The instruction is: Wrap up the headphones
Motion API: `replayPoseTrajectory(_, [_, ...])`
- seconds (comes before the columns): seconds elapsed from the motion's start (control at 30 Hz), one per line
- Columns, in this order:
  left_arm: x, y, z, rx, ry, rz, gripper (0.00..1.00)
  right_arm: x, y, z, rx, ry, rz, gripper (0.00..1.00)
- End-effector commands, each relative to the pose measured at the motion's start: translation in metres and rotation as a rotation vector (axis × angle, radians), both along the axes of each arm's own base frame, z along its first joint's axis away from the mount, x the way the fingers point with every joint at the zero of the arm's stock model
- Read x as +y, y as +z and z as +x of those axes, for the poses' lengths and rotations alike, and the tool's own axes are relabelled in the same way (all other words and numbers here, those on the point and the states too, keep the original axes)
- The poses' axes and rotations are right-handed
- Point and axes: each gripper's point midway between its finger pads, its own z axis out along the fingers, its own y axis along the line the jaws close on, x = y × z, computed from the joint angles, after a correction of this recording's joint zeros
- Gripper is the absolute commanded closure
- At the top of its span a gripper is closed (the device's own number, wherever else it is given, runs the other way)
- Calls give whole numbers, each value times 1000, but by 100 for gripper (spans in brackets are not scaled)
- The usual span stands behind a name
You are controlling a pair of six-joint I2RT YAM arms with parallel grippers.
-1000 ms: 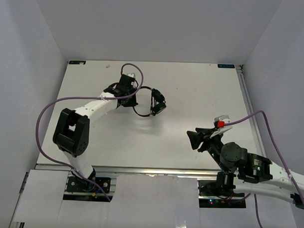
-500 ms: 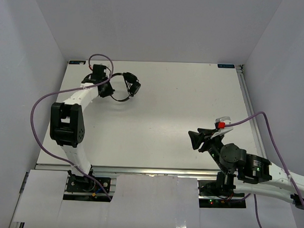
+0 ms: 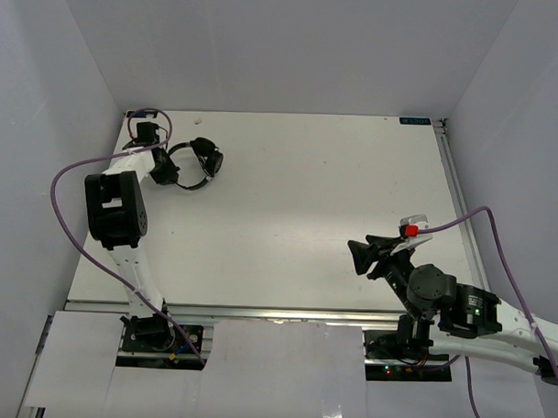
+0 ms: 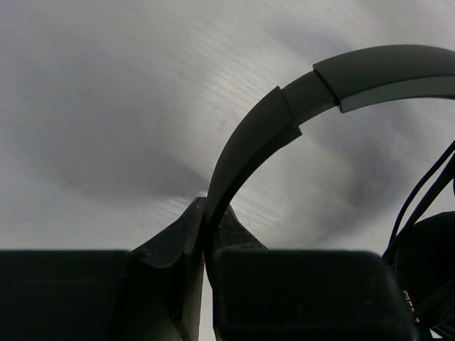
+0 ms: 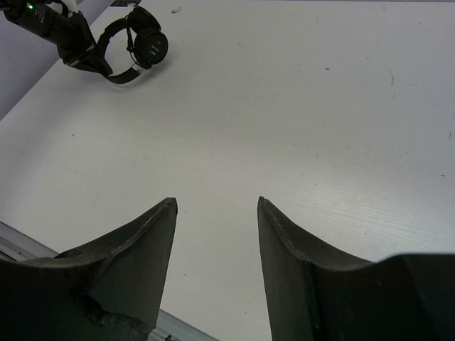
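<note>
Headphones [image 3: 206,159] are at the far left corner of the table [image 3: 335,174] in the top view, and whether they rest on the surface or hang just above it cannot be told. The left gripper [image 3: 167,172] meets them at their near left side and is closed on them, with the left arm reaching up along the table's left edge. The right gripper [image 3: 361,254] hangs near the right front of the table, well apart from the headphones, its fingers spread and holding nothing. From the left wrist, the two dark fingers are pressed together on the headband [image 4: 284,117], which rises from between them and arcs to the right above the white surface. Thin black cord [image 4: 421,193] strands run down at the right edge to a round earcup [image 4: 426,266] partly cut off by the frame. From the right wrist, the fingers stand wide apart over bare tabletop. Far off at the upper left the headphones show one earcup facing the camera, the headband pinched by the other arm's gripper.
</note>
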Motion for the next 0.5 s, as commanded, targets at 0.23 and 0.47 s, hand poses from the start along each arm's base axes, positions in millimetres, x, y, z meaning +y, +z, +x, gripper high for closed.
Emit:
replayPoseTrajectory(0.23, [3,11,19,-50,-27,-35,77,-2,6,3,-9,-35,30,44])
replayPoseTrajectory(0.47, [8,15,17,-51,-27,-15,46,-4,7,3,-12,-31,39,44])
